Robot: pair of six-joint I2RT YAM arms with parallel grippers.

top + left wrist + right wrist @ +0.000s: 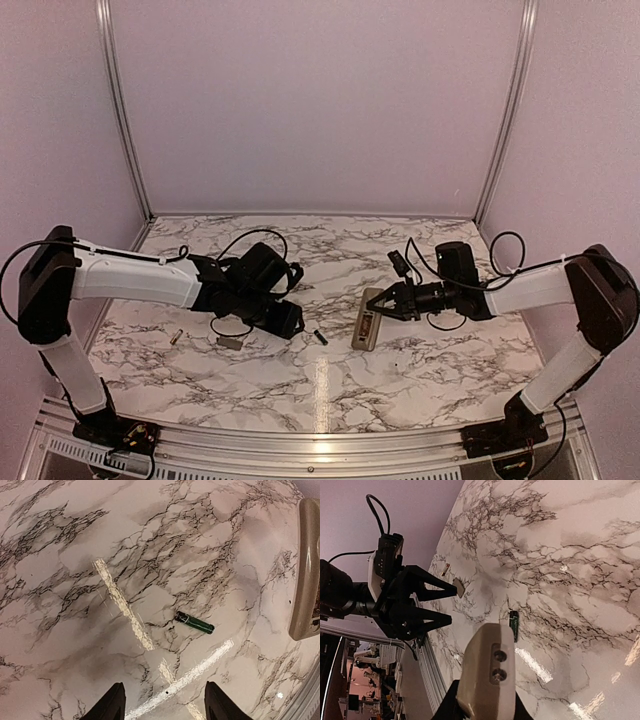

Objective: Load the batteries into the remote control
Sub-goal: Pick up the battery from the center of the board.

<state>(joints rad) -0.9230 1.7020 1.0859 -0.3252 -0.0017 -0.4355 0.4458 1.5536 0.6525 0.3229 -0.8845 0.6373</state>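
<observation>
The remote control (366, 324) lies back-up near the table's middle, its beige end (487, 670) clamped between the fingers of my right gripper (388, 306), which is shut on it. One of the batteries (194, 622), a slim dark cylinder, lies on the marble a little ahead of my left gripper (165, 706), between it and the remote (307, 570). The left jaws stand apart with nothing between them, hovering over the table. In the top view this battery (321, 337) sits just right of the left gripper (292, 322). A second battery (176, 337) lies far left.
A small grey cover piece (230, 342) lies on the marble below the left arm. Cables loop over both wrists. The aluminium rail (320, 440) runs along the near table edge, and pale walls close in the back and sides.
</observation>
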